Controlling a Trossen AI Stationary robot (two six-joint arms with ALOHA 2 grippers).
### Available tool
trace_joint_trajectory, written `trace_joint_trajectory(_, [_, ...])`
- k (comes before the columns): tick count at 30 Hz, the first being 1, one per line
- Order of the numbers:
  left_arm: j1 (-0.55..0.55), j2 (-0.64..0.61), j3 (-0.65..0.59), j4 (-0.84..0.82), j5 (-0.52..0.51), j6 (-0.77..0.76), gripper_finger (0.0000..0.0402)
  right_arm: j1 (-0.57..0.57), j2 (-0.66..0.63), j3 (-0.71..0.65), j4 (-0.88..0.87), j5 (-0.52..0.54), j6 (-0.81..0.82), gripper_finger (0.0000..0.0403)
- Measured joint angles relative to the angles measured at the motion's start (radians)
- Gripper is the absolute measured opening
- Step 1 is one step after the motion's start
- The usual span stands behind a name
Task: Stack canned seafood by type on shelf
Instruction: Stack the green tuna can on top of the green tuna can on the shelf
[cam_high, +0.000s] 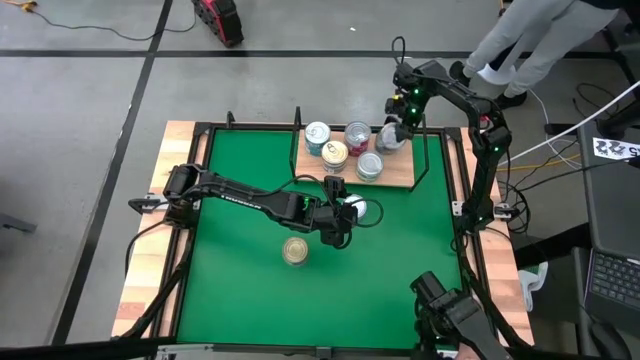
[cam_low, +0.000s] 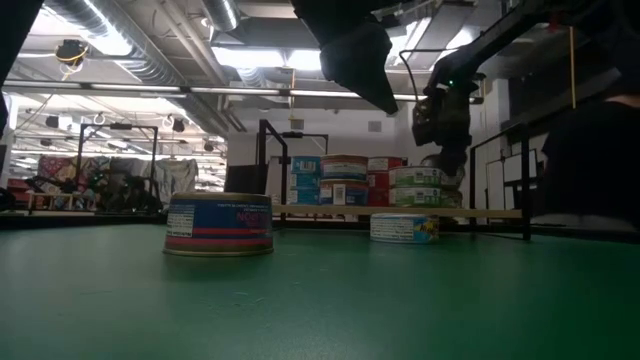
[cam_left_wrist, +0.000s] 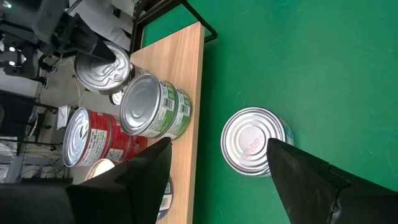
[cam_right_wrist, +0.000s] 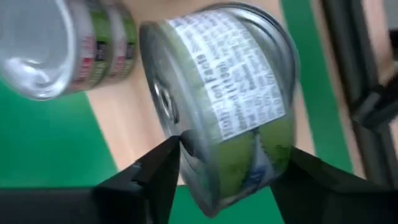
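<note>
Clamping a round green-labelled tin, the right gripper hovers over the wooden shelf; left gripper gapes.

Glowing bright from long ceiling strip lights at the top of the low view, blowing out to white there. Silhouetting the dark arm and its left gripper against that glare. Glinting off the silver lid of the round tin lying on the green mat. Smearing with motion blur across the green-labelled tin in the right wrist view. Lighting the high view evenly, casting only soft, faint shadows.
</note>
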Motion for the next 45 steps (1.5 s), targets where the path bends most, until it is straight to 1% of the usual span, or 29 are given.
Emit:
trace_joint_trajectory(4, [0.000,0.000,0.000,0.000,0.000,0.000,0.0260,0.000,0.000,0.000,0.013,0.028,0.007,0.0245])
trace_joint_trajectory(7, [0.000,0.000,0.000,0.000,0.000,0.000,0.0260,0.000,0.000,0.000,0.015,0.026,0.006,0.0251])
trace_joint_trajectory(19, [0.005,0.000,0.000,0.000,0.000,0.001,0.0260,0.000,0.000,0.000,0.011,0.010,0.005,0.0248])
trace_joint_trajectory(28, [0.013,0.000,0.000,0.000,0.001,0.000,0.0260,0.000,-0.002,0.001,0.072,0.009,0.006,0.0248])
trace_joint_trajectory(40, [0.013,0.000,0.000,0.000,0.001,0.000,0.0260,0.001,-0.002,0.001,0.058,0.009,0.031,0.0248])
trace_joint_trajectory(42, [0.013,0.000,0.000,0.000,0.001,0.000,0.0260,0.001,-0.002,0.001,0.068,0.021,0.035,0.0248])
trace_joint_trajectory(45, [0.013,0.000,0.000,0.000,0.000,0.000,0.0260,0.002,-0.005,0.002,0.077,0.077,0.067,0.0248])
